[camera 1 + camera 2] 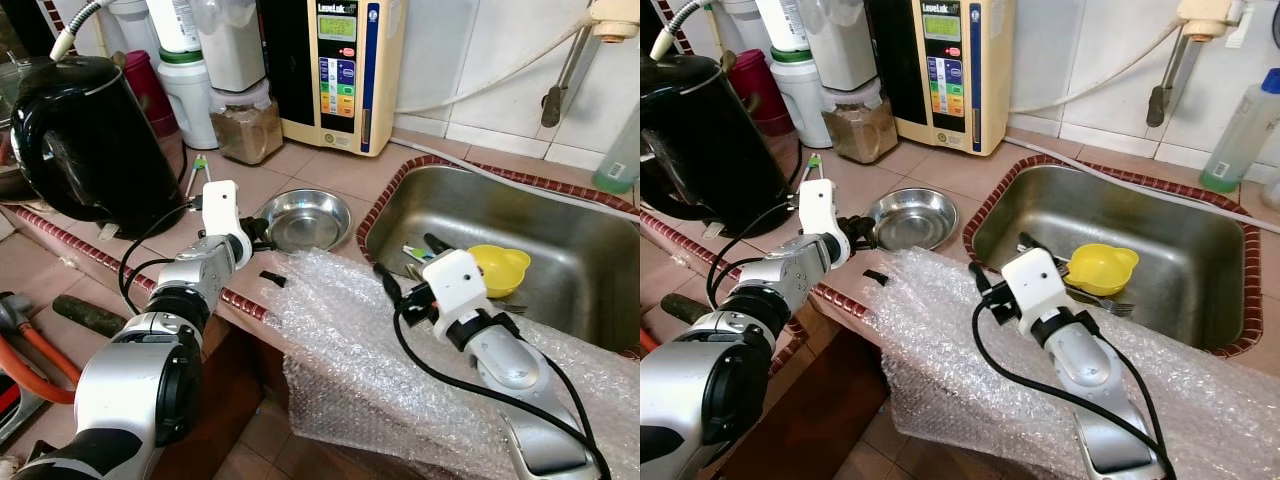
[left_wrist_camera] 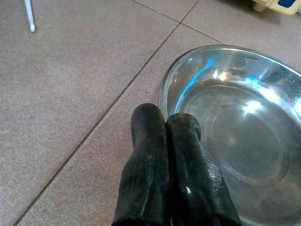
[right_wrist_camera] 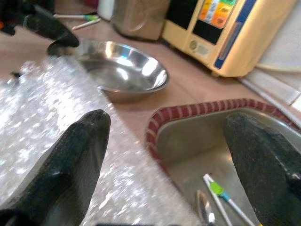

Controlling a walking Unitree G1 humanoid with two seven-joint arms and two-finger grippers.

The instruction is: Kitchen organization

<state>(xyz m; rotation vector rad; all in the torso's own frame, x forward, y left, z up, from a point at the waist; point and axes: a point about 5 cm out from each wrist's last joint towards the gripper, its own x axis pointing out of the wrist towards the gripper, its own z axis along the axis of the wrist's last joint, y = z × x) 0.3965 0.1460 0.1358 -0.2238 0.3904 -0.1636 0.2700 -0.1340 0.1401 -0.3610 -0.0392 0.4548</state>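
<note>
Bubble wrap (image 1: 340, 330) under wide-open right end effector (image 1: 385, 282); left end effector (image 2: 164, 127) closed on steel bowl (image 2: 244, 136) rim.

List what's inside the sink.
The sink holds a yellow bowl, a fork and a green-tipped utensil. The right hand and bubble wrap hide its near corner.

Lighting even and bright in both eye views; focus sharp. Strong specular glare on the steel bowl (image 1: 304, 219) and on the bubble wrap (image 1: 345, 335) beside it. Right wrist view soft, its near fingers (image 3: 70, 165) blurred. Kettle (image 1: 85, 135) left of the bowl reads dark, with reflections.
</note>
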